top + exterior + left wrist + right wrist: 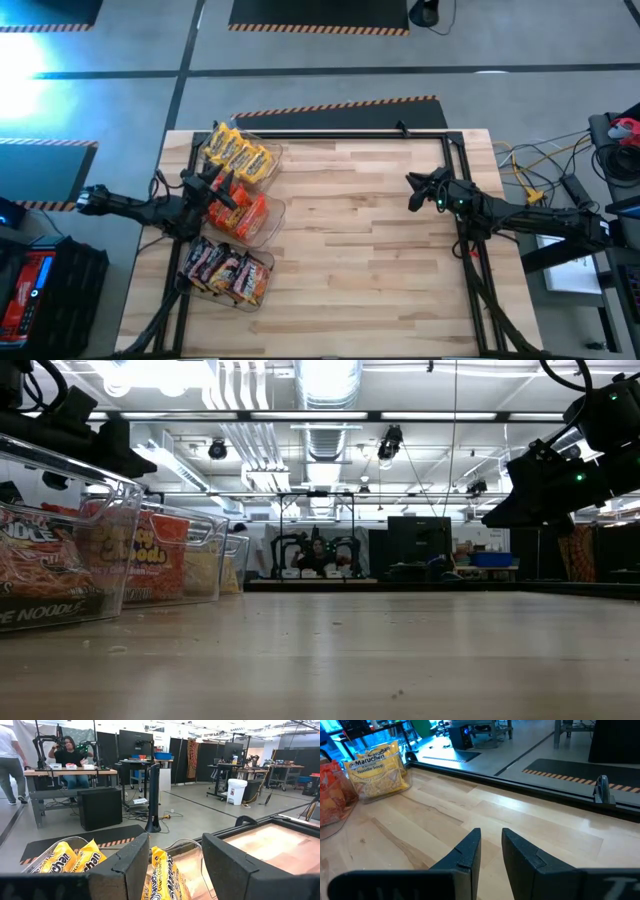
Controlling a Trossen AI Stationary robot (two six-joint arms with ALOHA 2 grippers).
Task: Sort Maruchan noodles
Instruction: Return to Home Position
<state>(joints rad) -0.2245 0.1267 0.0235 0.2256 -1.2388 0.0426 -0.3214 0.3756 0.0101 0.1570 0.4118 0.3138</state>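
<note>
Three clear bins stand in a row at the table's left, each holding Maruchan noodles: yellow packets [240, 155] in the far bin, red-orange packets [245, 212] in the middle one, dark packets [225, 270] in the near one. My left gripper [222, 190] hovers open above the bins. Its fingers [175, 840] point level toward the yellow packets [162, 875], with nothing between them. My right gripper [412, 190] hangs above bare wood at the table's right. Its fingers [491, 832] stand a narrow gap apart and hold nothing.
A black frame rail [340, 134] runs along the table's far edge and down both sides. The bare wooden tabletop [360, 230] lies between the bins and my right gripper. Beyond the table are workbenches, and a person [70, 757] sits at one of them.
</note>
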